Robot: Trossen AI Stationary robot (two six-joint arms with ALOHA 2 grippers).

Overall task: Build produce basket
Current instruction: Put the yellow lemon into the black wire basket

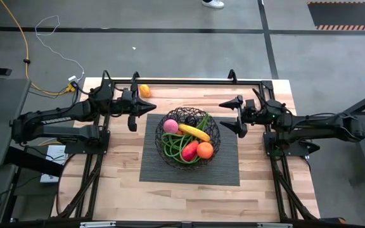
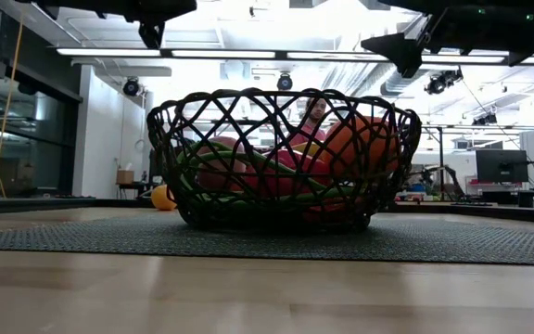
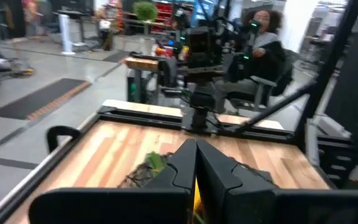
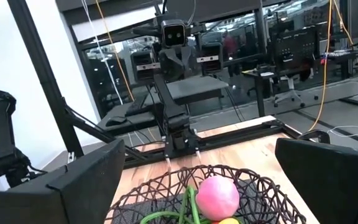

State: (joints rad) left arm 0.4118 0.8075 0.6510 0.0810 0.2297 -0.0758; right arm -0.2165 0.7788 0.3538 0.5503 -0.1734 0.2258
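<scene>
While basket (image 1: 189, 136) sits loaded on mat (image 1: 151, 166), one lemon (image 1: 144, 90) remains on counter (image 1: 113, 190).
Left tool (image 1: 143, 109) clenched, empty, nearest it; right tool (image 1: 236, 115) released, parked beside basket.

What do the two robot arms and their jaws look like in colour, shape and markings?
Both arms are matte black, built of slim jointed segments. The left arm carries pale lettering along its side; the right arm shows small green lights near the wrist. Each ends in two broad, wedge-shaped black jaws: left gripper, right gripper.
</scene>
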